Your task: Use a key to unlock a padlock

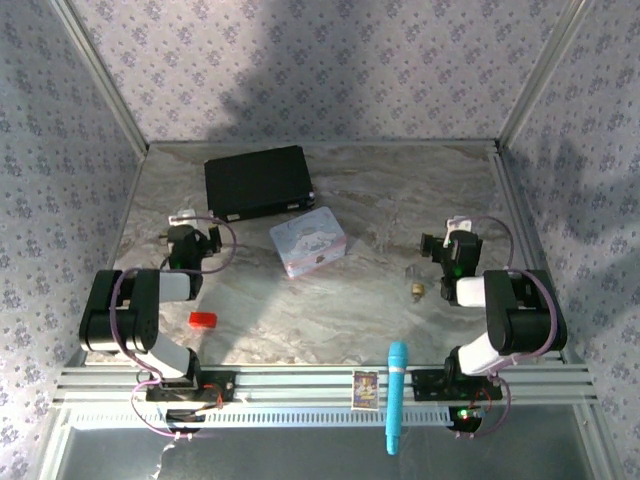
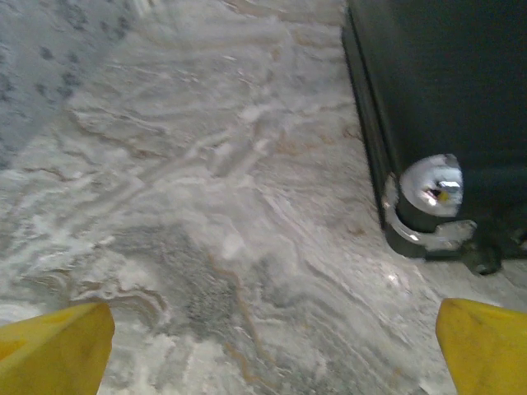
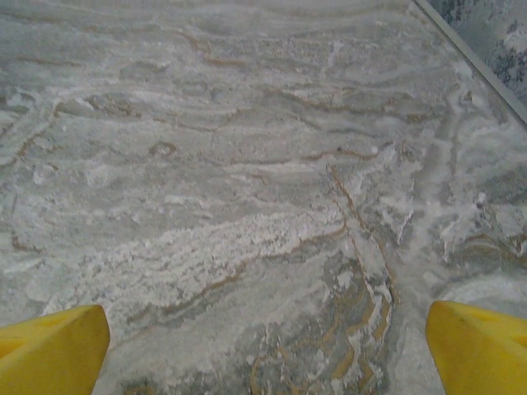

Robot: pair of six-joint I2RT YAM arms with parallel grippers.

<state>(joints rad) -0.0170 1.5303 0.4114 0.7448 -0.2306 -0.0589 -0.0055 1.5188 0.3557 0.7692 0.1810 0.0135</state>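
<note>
The tiny brass padlock [image 1: 416, 290] lies on the marble table, just left of my right arm. A small silvery piece [image 1: 410, 272] sits right behind it; I cannot tell whether it is the shackle or the key. My right gripper [image 1: 447, 243] hovers behind and to the right of the padlock. In the right wrist view this gripper [image 3: 268, 346] is open, yellow fingertips [image 3: 53, 350] far apart over bare marble. My left gripper [image 1: 188, 232] is at the far left. It [image 2: 272, 346] is open too, with nothing between its fingertips [image 2: 58, 346].
A black box [image 1: 258, 182] lies at the back, with a chrome knob [image 2: 431, 185] at its corner near my left gripper. A pastel cartoon tin [image 1: 309, 241] sits mid-table. A red block [image 1: 203, 320] lies front left. A blue cylinder [image 1: 396, 395] rests across the front rail.
</note>
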